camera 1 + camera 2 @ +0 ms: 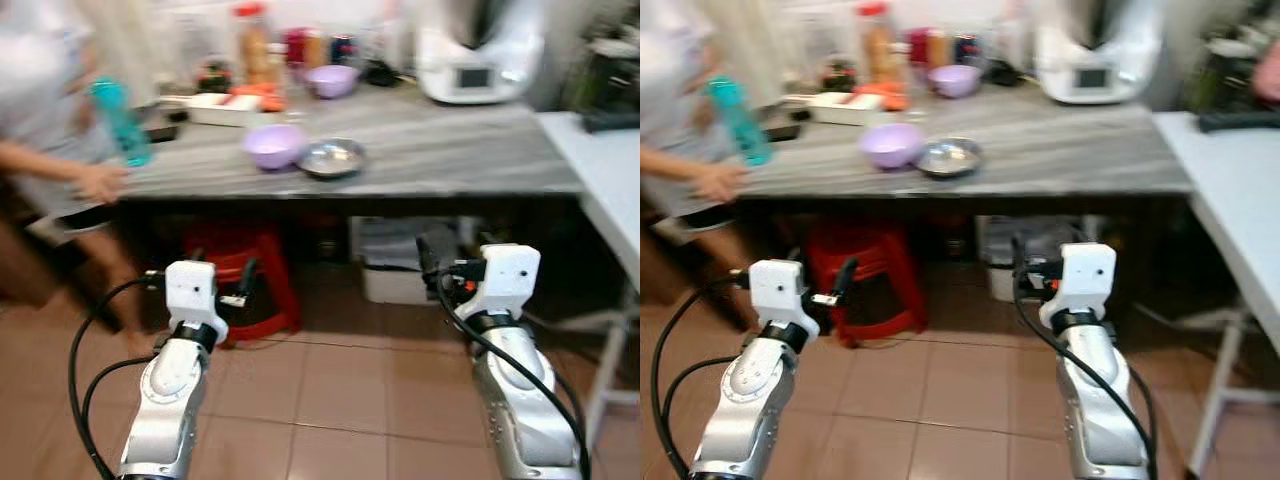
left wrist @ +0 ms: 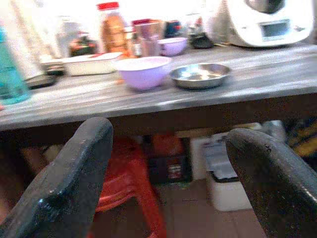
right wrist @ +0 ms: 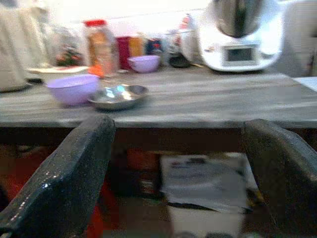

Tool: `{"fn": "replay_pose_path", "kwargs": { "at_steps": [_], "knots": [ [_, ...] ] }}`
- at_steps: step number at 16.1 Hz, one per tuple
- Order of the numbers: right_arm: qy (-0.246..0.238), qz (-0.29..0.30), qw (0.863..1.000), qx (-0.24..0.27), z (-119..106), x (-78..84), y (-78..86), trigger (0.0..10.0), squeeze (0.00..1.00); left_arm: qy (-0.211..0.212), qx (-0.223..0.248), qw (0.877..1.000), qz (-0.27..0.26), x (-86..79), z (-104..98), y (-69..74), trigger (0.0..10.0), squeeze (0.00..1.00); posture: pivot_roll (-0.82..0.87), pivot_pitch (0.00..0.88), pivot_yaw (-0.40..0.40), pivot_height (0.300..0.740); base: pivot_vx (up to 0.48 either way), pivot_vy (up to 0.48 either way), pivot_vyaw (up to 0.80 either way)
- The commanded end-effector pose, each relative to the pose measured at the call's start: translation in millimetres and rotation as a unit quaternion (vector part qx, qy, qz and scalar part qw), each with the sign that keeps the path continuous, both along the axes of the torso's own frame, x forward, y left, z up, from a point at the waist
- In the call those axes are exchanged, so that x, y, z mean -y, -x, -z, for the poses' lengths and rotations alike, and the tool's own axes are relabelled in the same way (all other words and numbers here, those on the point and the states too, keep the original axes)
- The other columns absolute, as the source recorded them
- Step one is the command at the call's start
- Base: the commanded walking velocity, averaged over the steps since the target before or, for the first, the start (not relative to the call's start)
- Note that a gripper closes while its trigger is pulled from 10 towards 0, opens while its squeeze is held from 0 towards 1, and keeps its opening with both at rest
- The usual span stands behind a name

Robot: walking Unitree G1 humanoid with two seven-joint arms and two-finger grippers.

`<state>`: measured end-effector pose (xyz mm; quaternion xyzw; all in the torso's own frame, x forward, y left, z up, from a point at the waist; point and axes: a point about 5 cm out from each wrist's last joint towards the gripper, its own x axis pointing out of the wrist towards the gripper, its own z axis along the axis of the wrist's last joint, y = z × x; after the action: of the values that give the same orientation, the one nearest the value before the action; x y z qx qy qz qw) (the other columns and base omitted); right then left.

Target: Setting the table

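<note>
A long grey wooden counter [image 1: 450,150] runs across the upper half of the head camera's picture, and the robot stands back from it on a floor of reddish tiles [image 1: 330,390]. Near the counter's front edge, a little left of centre, a lilac bowl [image 1: 274,145] sits just beside a shallow steel dish [image 1: 332,158], the dish to its right. Further back, near the top centre, is a second, smaller lilac bowl [image 1: 331,80], with a tall jar with a red lid [image 1: 254,42] to its left and a flat white tray [image 1: 222,108] further left again. A white kitchen machine with a small screen [image 1: 478,55] stands at the upper right of the counter. At the far left a person [image 1: 45,120] stands against the counter, one hand [image 1: 98,183] at its edge next to a teal bottle [image 1: 122,122]. Under the counter, a red plastic stool [image 1: 245,280] is left of centre and a white bin [image 1: 400,262] sits to its right. A white table [image 1: 605,190] juts in from the right edge. Both silver arms reach forward low in the picture, short of the counter. The left gripper [image 2: 168,178] has its two black fingers spread wide apart, holding nothing, and the right gripper [image 3: 178,173] is likewise spread wide and empty, with the bowl and dish seen beyond the fingers.
</note>
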<state>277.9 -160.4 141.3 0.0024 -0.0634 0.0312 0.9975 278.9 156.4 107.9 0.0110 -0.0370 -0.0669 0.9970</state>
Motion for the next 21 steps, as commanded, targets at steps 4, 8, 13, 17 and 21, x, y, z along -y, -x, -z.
{"fn": "replay_pose_path", "kwargs": {
  "at_steps": [4, 8, 13, 17, 21],
  "knots": [
    [-0.006, -0.009, 1.000, 0.002, -1.3, -5.9, -1.3, 10.0, 0.00, -0.002, -0.006, 1.000, -0.006, -3.4, 3.8, 1.9, 10.0, 0.00, -0.05, 0.000, 0.109, 0.740, 0.000, 0.000, -0.47],
    [-0.008, -0.005, 1.000, 0.000, -0.9, -5.2, -0.7, 10.0, 0.00, -0.001, -0.006, 1.000, 0.001, -1.3, 3.7, 1.4, 10.0, 0.00, -0.05, 0.000, 0.114, 0.740, 0.000, -0.132, 0.00],
    [-0.010, -0.005, 1.000, -0.001, 0.5, -5.8, -0.1, 10.0, 0.00, 0.003, -0.005, 1.000, 0.008, -0.1, 3.7, 2.4, 10.0, 0.00, -0.05, 0.000, 0.114, 0.740, 0.000, -0.269, -0.30],
    [-0.012, -0.004, 1.000, -0.004, 1.6, -6.3, 0.2, 10.0, 0.00, 0.006, -0.003, 1.000, 0.009, 1.2, 3.1, 2.2, 10.0, 0.00, -0.05, 0.000, 0.111, 0.740, 0.000, -0.276, 0.00],
    [-0.013, -0.003, 1.000, -0.001, -0.9, -5.4, -2.7, 10.0, 0.00, 0.011, -0.003, 1.000, 0.012, 3.1, 2.2, 1.1, 10.0, 0.00, -0.05, 0.000, 0.106, 0.740, 0.000, -0.278, 0.00]
  ]
}}
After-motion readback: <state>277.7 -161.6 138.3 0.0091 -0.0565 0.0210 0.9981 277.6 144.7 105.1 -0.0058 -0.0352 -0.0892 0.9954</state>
